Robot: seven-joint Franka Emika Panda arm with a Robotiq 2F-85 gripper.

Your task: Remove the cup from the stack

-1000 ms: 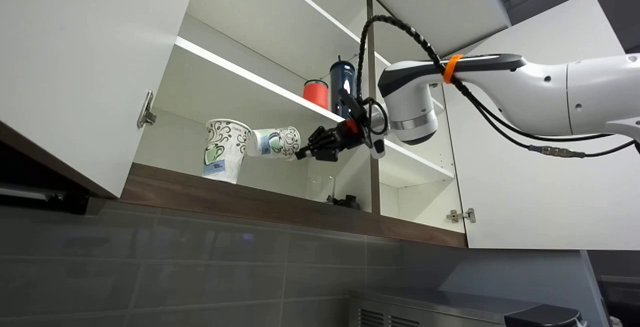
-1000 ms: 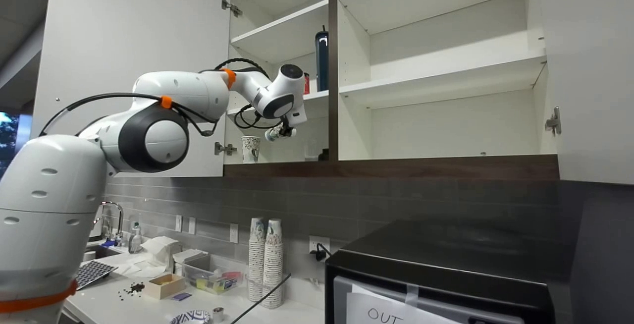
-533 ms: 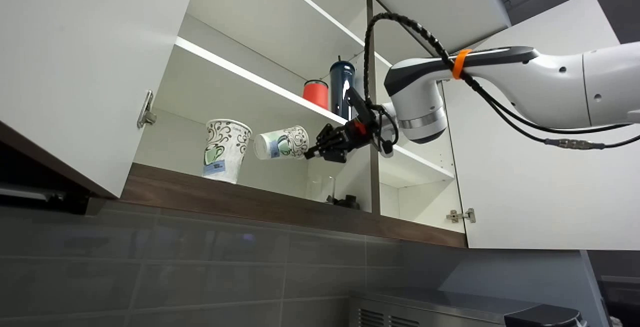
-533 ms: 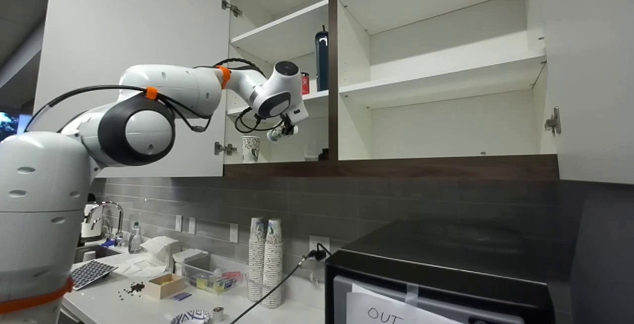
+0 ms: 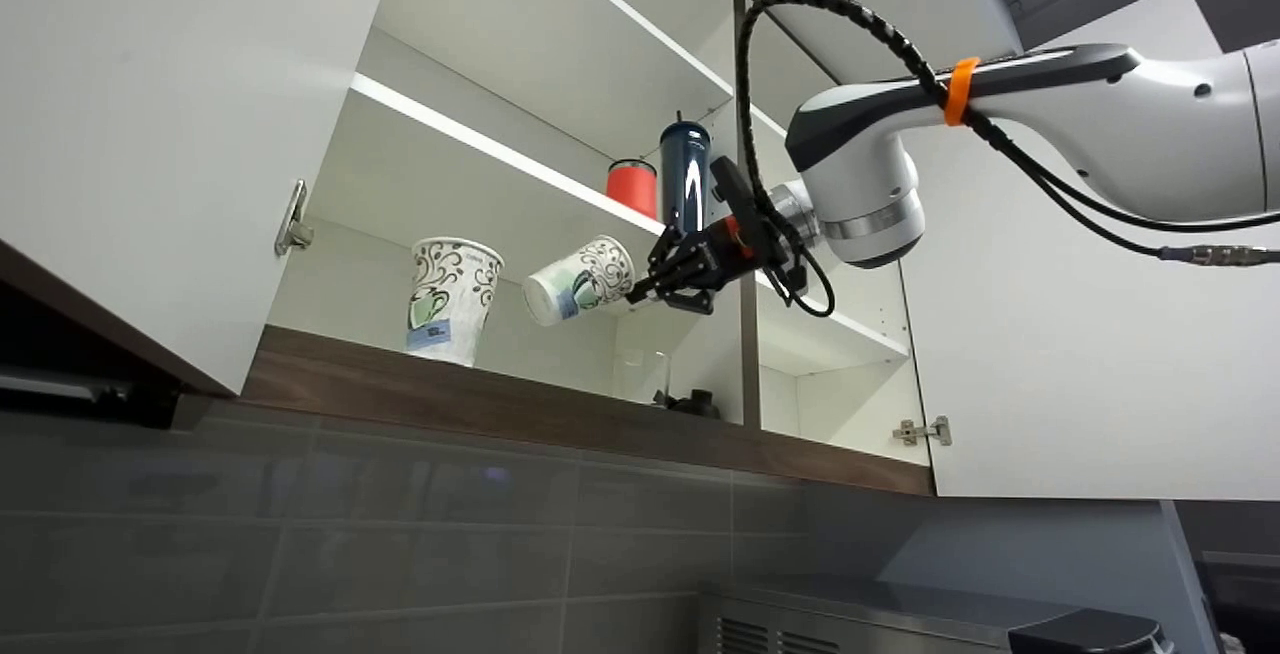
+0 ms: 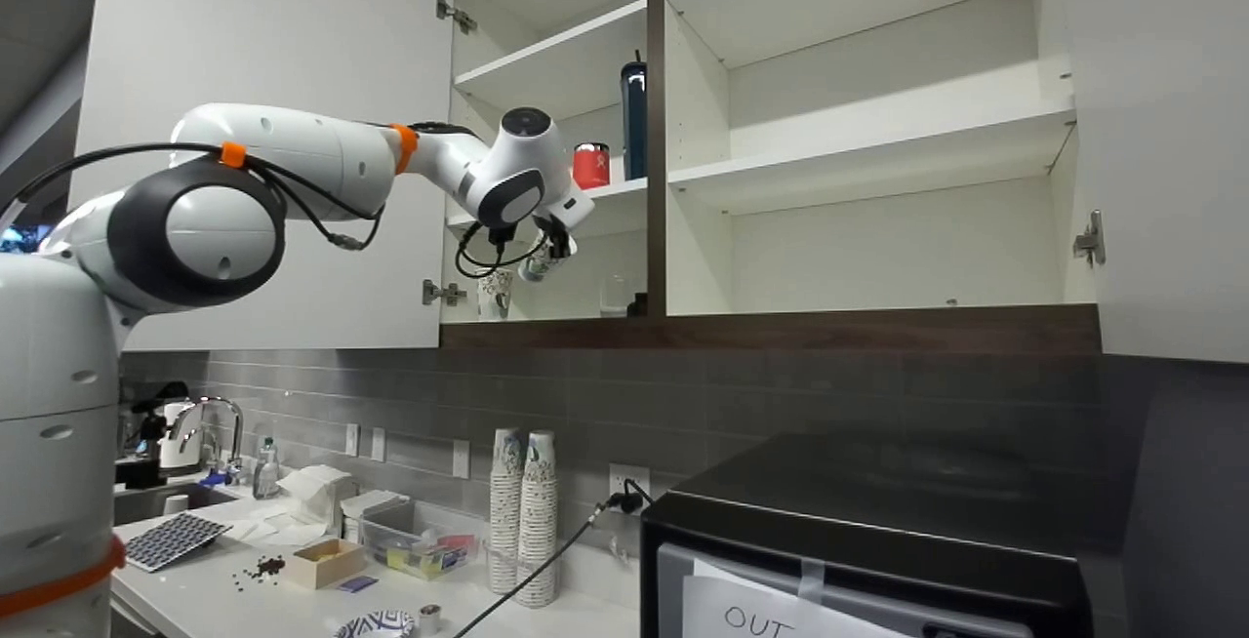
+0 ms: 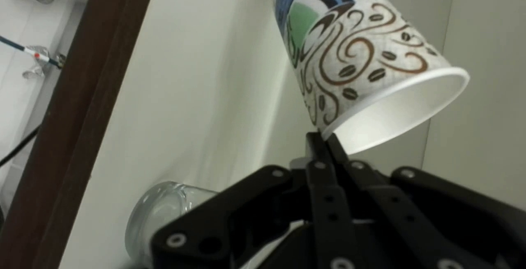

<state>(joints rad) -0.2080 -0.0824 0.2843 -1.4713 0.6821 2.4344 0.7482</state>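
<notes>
Cabinet walls (image 6: 878, 248) are framing the shelf (image 5: 500, 402), the upright paper cup (image 5: 452, 302) standing near its front-left corner. The end effector (image 7: 326, 139) is pinching the tilted paper cup (image 5: 578, 281) midair. Unstacking is looking complete; next, placing is probably requiring righting.

I count my one tool (image 7: 325, 141), one pinched patterned cup (image 5: 580, 281) and one standing patterned cup (image 5: 452, 304), which makes two loose ones. In the cupboard (image 6: 878, 331) I number one red cup (image 5: 632, 189), one dark bottle (image 5: 685, 174) and one clear glass (image 7: 168, 211). Along the bench (image 6: 595, 609) I tally two tall cup stacks (image 6: 539, 521), one clear bin (image 6: 385, 526), one beige box (image 6: 314, 575), one metal container (image 6: 429, 620), one patterned plate (image 6: 376, 626) and one clear bottle (image 6: 266, 472). Beyond those I see four wall plates (image 6: 461, 458) and one black appliance (image 6: 878, 492).
</notes>
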